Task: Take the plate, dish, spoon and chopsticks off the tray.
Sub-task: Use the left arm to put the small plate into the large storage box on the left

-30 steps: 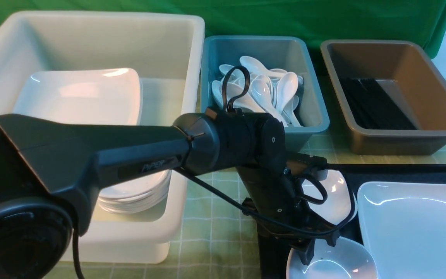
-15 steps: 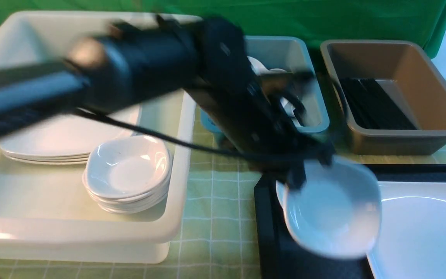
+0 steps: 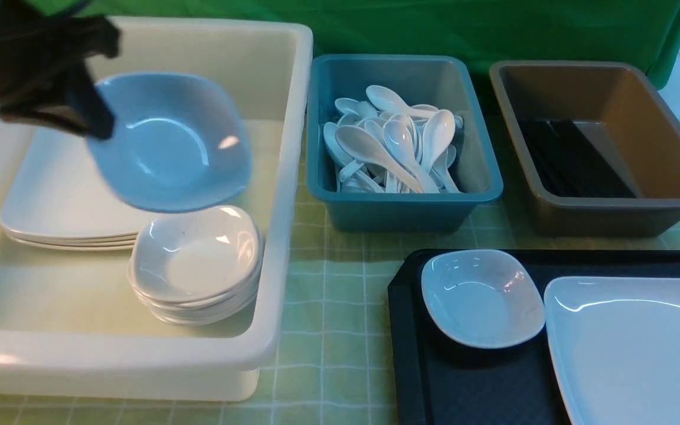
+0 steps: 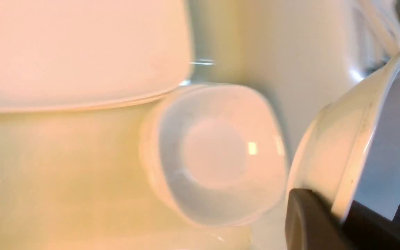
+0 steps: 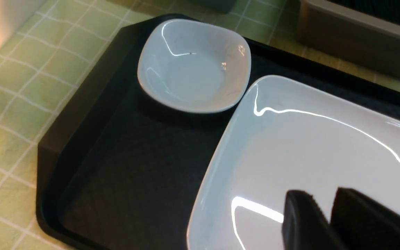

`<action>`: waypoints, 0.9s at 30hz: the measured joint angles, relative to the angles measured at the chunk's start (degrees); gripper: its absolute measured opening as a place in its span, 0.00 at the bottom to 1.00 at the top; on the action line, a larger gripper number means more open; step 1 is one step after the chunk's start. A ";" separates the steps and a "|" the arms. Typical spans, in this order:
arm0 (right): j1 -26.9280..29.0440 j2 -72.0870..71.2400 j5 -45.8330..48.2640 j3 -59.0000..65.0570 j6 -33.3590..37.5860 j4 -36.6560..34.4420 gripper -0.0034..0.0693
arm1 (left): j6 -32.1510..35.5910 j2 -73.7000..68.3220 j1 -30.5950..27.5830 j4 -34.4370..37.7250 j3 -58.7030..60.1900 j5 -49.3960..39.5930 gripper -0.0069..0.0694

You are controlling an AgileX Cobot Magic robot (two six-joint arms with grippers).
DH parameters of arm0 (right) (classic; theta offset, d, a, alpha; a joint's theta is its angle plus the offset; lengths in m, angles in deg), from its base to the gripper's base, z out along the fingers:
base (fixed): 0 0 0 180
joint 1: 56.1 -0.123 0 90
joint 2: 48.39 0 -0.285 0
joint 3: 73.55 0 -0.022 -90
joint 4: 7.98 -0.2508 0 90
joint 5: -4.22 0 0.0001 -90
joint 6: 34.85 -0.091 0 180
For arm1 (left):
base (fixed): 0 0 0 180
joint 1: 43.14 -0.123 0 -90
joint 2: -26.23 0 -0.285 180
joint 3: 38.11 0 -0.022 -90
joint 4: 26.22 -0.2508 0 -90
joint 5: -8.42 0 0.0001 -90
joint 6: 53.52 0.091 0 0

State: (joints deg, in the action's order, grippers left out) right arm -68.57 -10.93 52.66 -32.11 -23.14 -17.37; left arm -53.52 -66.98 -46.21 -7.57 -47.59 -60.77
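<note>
My left gripper (image 3: 95, 112) is shut on the rim of a small white dish (image 3: 166, 141) and holds it tilted in the air over the white tub (image 3: 281, 248). In the left wrist view the dish (image 4: 359, 139) sits between my gripper's (image 4: 339, 211) jaws. The black tray (image 3: 464, 383) lies at the front right. It bears another small dish (image 3: 481, 298) and the large white plate (image 3: 635, 348). My right gripper (image 5: 325, 198) hovers part open and empty above the plate (image 5: 307, 146). No spoon or chopsticks show on the visible part of the tray.
The white tub holds stacked large plates (image 3: 62, 200) and a stack of small dishes (image 3: 195, 262). A teal bin (image 3: 402, 203) holds several white spoons. A brown tub (image 3: 600, 212) holds black chopsticks. A green checked cloth covers the table.
My left arm lifted the near small dish off the tray and swung it left and back over the white tub. The other dish and the plate stayed on the tray.
</note>
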 joint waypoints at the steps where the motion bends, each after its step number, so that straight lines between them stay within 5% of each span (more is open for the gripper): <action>1: 0.00 0.00 0.00 0.00 0.00 0.00 0.24 | 0.62 -0.27 -2.45 0.58 2.00 0.07 0.10; 21: 0.00 0.00 0.00 0.00 0.00 0.00 0.27 | 20.27 -7.79 -4.52 7.44 14.00 14.63 0.11; 27: 0.00 0.00 -0.04 0.00 0.00 0.00 0.28 | 22.99 -10.89 -4.52 7.78 14.00 15.49 0.23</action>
State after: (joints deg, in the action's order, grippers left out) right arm -68.57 -10.93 52.62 -32.11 -23.14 -17.37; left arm -30.53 -77.88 -50.73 0.20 -33.59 -45.28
